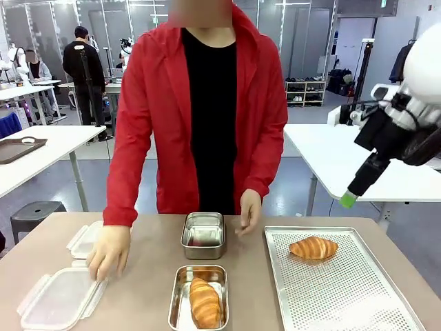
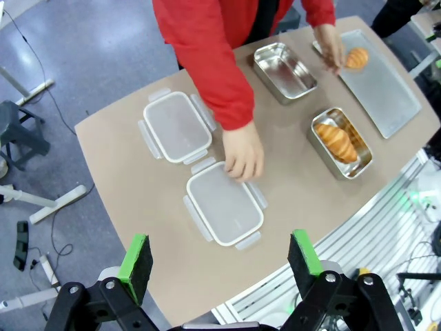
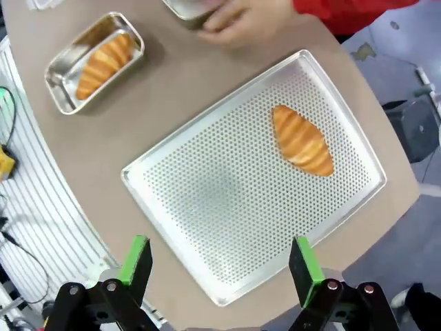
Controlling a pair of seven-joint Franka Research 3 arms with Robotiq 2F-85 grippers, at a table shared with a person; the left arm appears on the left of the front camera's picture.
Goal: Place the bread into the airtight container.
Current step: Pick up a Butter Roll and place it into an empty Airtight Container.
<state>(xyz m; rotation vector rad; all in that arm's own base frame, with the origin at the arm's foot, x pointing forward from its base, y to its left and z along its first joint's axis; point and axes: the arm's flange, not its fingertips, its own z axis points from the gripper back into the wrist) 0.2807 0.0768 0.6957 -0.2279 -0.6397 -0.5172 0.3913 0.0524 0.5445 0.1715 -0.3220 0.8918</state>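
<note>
Brown tabletop [image 1: 138, 289] across the lower front view, with a person in a red jacket [image 1: 158, 103] standing at the far edge. At centre, an empty steel container [image 1: 203, 234]. Just below it, a second steel container [image 1: 180, 303] holding a boxed croissant [image 1: 204, 302]. At right, a perforated tray [image 1: 344, 296] carrying a loose croissant [image 1: 313, 247] near its upper edge. At lower left, a near clear lid [image 1: 58, 300] and a far clear lid [image 1: 84, 240], with the person's right hand [image 1: 109, 252] resting between them. Person's left hand [image 1: 250, 210] just beside the empty steel container. Right gripper [image 1: 349, 199] high at upper right, well above the tray.

Left wrist view, looking down from high up: left gripper [image 2: 220, 258] at the bottom edge, green-padded fingers spread wide, nothing between them. Both lids at centre, a hand touching the nearer one. Containers and tray at upper right.

Right wrist view, also from above: fingers spread wide, gripping nothing. Tray lying diagonally across the middle, loose croissant at its right. Boxed croissant at upper left. Hand at the top edge.
</note>
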